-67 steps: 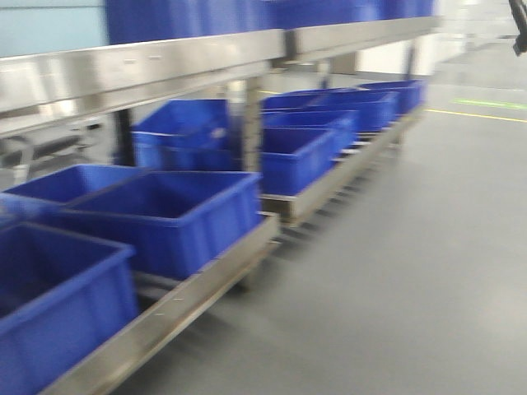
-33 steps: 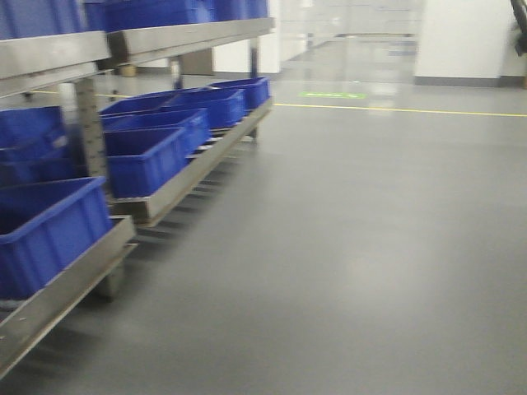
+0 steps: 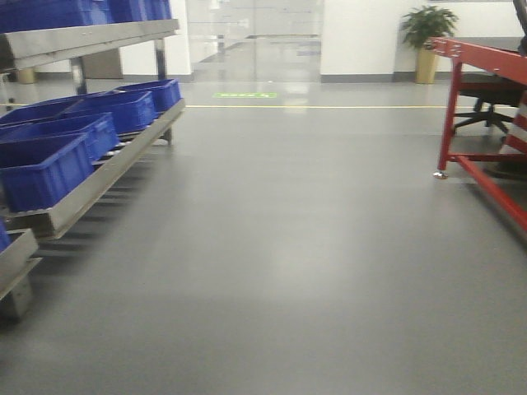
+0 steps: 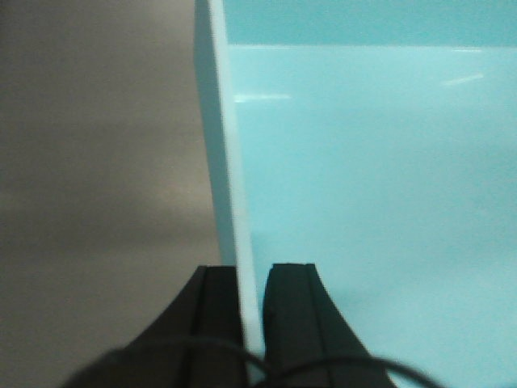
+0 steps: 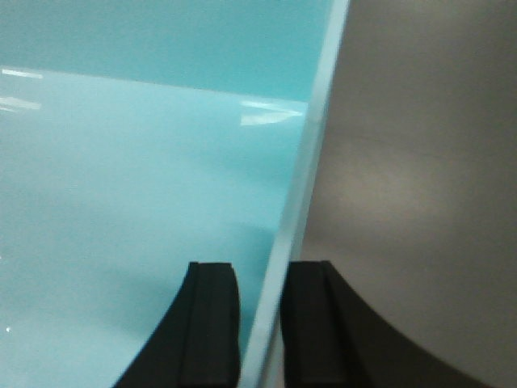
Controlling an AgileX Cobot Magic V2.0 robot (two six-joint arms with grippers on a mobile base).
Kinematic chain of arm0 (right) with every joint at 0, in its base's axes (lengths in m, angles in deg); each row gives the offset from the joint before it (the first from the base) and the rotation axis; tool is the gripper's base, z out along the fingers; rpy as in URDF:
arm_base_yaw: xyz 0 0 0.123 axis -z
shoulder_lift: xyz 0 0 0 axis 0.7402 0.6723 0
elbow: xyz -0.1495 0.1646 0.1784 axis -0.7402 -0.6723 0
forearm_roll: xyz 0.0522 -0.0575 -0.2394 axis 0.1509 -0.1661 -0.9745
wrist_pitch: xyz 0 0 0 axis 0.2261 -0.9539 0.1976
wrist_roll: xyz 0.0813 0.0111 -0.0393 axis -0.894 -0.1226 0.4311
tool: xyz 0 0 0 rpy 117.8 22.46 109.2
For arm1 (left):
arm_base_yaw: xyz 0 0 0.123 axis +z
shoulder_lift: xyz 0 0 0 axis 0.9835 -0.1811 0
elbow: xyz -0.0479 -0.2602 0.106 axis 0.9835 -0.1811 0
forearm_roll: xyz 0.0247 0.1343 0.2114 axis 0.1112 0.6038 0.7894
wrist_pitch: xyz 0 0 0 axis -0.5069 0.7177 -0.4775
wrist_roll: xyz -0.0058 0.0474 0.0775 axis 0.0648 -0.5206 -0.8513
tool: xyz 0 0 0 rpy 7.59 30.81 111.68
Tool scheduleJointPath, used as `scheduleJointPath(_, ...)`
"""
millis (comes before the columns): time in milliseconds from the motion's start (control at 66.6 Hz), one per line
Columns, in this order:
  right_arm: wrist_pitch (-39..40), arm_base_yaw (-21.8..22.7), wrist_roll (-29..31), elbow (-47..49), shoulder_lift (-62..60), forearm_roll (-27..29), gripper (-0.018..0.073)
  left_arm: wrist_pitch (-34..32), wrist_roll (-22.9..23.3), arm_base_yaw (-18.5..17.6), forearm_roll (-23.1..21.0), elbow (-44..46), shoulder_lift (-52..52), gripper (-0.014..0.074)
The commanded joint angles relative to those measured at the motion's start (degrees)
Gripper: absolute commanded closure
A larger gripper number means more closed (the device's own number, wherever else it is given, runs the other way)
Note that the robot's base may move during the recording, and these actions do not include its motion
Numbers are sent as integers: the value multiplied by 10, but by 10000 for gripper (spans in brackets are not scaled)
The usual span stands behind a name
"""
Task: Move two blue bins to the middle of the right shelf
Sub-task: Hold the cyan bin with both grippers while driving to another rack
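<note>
Floor [image 3: 288,247], smooth grey and faintly glossy, runs wide and open down the middle of the front view. Its left edge is bounded by a metal rack [image 3: 99,169], whose low ledge carries a row of dark blue plastic bins [image 3: 41,169], rectangular and open-topped, set close together. More blue bins sit on the upper shelf [image 3: 90,37]. On the right, a red metal frame [image 3: 486,107] on slim legs marks the other edge, well apart from the rack. A thin yellow line [image 3: 329,106] crosses the floor far ahead, and a potted plant [image 3: 428,33] stands by the white back wall. In the left wrist view the left claw [image 4: 252,279] pinches the thin upright wall of the held bin [image 4: 363,202], one black finger on each side; the plastic reads pale turquoise and smooth here, with bare grey floor outside the wall. In the right wrist view the right claw [image 5: 261,271] likewise grips the opposite wall of the same held bin [image 5: 121,202], the straight pale rim running up between its flat black fingers.
</note>
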Motion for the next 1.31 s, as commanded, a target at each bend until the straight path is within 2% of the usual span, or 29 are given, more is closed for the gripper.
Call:
scheduleJointPath(0,22,5,-5,5,-2,-34,713,-10,-4,-4,-23,9,9,707)
scheduleJointPath(1292,22,5,-5,5,-2,-34,713,-10,-4,-4,-23,9,9,707)
